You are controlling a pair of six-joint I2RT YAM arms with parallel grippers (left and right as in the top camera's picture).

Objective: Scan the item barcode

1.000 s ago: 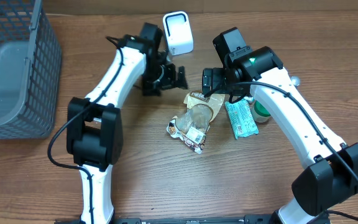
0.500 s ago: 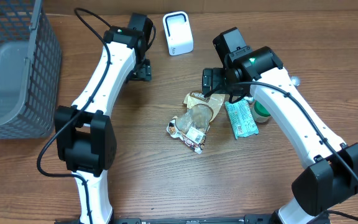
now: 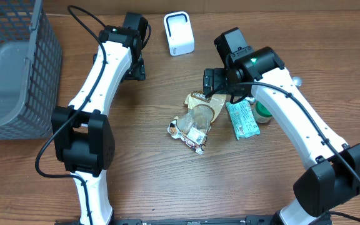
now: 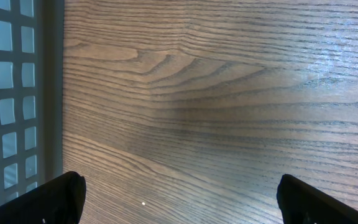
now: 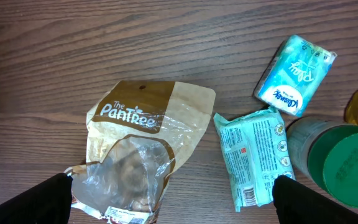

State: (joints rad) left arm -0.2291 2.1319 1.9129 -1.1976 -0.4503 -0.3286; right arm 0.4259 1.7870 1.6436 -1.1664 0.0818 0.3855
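My right claw (image 5: 175,198) gapes wide above the Pantree bag (image 5: 143,134), teal packet (image 5: 250,155) at its three o'clock; my left claw (image 4: 179,199), equally wide, holds nothing.

Desk (image 3: 167,181), overhead view: basket (image 3: 42,75) at the 9–10 o'clock edge; scanner (image 3: 179,33) at 12 o'clock, well apart from it. Pouch (image 3: 195,119) near centre, at the scanner's 6 o'clock. Flat pack (image 3: 242,119) just beside the pouch at 3 o'clock; lidded jar (image 3: 264,114) at the pack's 3 o'clock. Right wrist view: tissue pack (image 5: 295,74) near the flat pack's 1 o'clock
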